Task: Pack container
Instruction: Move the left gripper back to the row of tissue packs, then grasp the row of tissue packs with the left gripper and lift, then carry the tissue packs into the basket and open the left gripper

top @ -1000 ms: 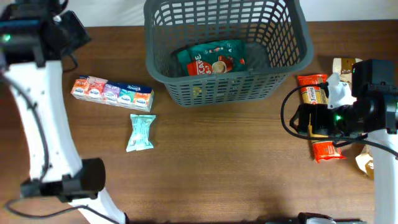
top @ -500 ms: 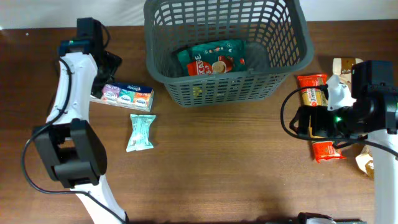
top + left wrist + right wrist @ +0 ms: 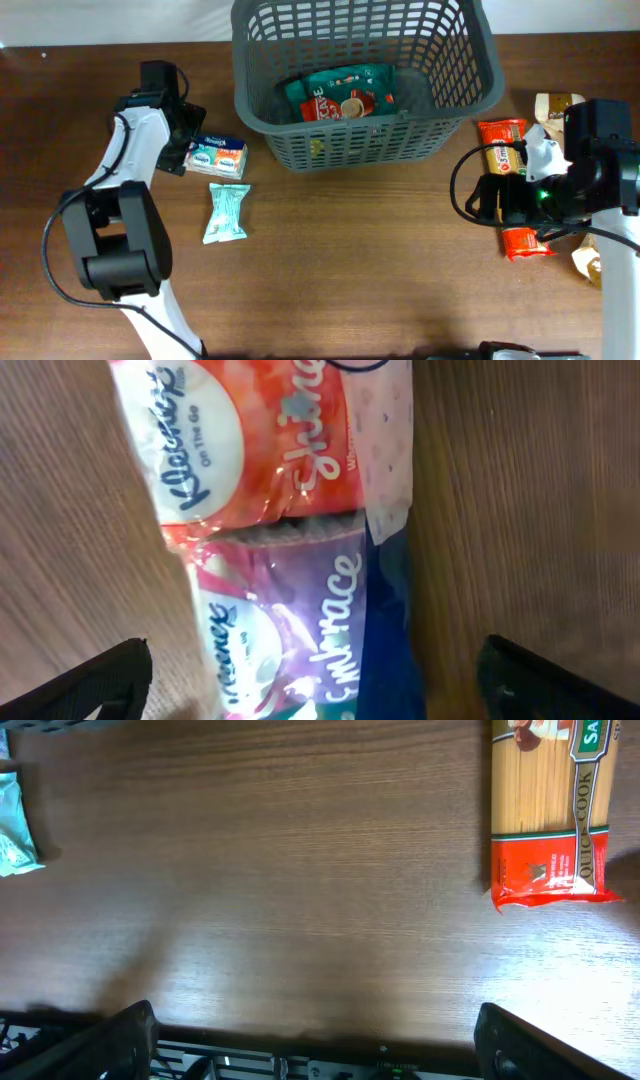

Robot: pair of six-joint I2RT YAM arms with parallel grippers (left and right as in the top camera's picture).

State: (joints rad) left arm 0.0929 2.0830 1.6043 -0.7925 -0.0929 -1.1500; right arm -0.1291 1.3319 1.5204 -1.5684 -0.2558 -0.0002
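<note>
The dark grey container (image 3: 455,125) stands at the back centre with a green coffee packet (image 3: 340,93) inside. My left gripper (image 3: 176,148) is open and low over the middle of a multi-pack of Kleenex tissues (image 3: 218,156). In the left wrist view the tissue pack (image 3: 270,510) lies between the two spread fingers (image 3: 320,695). My right gripper (image 3: 492,200) is open and empty over bare wood (image 3: 325,1040), beside a red spaghetti packet (image 3: 504,140), which also shows in the right wrist view (image 3: 550,810).
A teal wrapped packet (image 3: 226,212) lies in front of the tissues and shows at the left edge of the right wrist view (image 3: 14,840). A beige packet (image 3: 553,103) and another small item (image 3: 586,263) lie at the far right.
My left arm has swung in from the far left and come down over the middle of the tissue pack. The right arm has hardly moved.
</note>
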